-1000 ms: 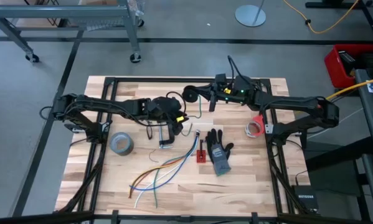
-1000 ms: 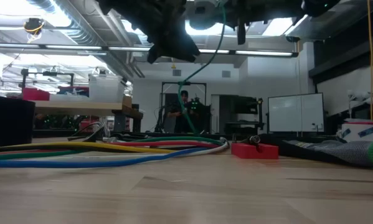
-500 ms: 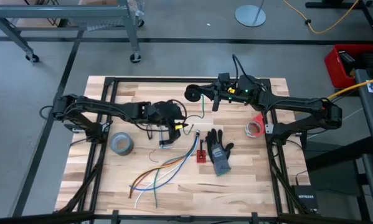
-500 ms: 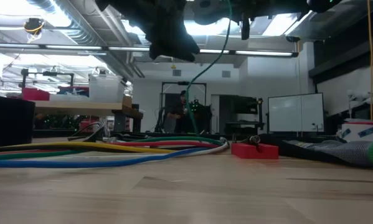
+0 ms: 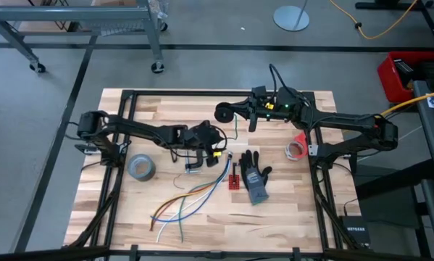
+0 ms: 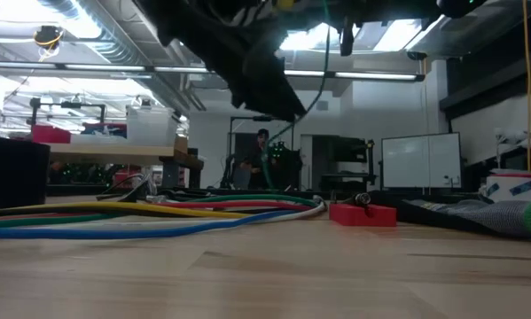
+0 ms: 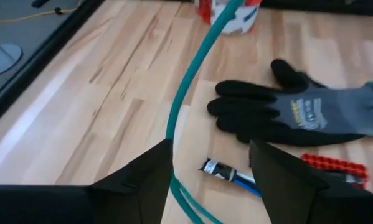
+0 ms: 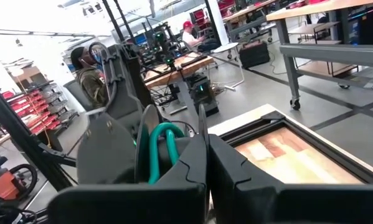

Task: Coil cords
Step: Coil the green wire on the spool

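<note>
Left claw (image 7: 211, 152) spread wide above the desk (image 5: 130, 210), just beside the glove (image 7: 311, 115); a strand of the green cord (image 7: 192, 81) passes between its fingers untouched. Right claw (image 5: 231, 114) pressed together, pinching the rim of the black reel the cord is wound on (raised over the desk's far side, well above the surface).
</note>
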`<act>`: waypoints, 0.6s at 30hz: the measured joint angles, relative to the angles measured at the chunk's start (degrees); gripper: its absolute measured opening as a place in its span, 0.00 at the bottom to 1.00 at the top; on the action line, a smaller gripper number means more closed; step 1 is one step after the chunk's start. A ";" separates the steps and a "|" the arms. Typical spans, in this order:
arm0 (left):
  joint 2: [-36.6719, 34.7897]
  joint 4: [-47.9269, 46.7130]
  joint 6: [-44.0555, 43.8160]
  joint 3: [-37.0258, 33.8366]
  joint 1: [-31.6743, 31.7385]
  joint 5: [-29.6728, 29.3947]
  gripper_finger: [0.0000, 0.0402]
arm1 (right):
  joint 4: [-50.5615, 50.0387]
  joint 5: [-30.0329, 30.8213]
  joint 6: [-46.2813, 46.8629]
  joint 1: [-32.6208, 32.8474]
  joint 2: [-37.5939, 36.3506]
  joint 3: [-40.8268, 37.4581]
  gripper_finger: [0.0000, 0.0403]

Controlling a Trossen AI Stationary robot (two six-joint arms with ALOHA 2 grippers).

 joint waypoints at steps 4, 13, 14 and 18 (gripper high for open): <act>1.86 -0.56 -1.57 0.00 -0.04 -3.10 0.47 | 0.00 -0.51 0.02 0.00 0.03 -0.02 0.01; 2.15 -0.75 -4.73 0.00 0.04 -13.31 0.40 | 0.11 -0.84 0.00 0.00 0.04 -0.02 0.01; 2.15 -0.72 -4.70 0.00 0.04 -14.15 0.39 | 0.13 -0.84 -0.02 0.00 0.04 -0.02 0.01; 2.15 -0.74 -4.73 0.00 0.04 -15.46 0.38 | 0.13 -0.86 -0.02 0.00 0.04 -0.02 0.01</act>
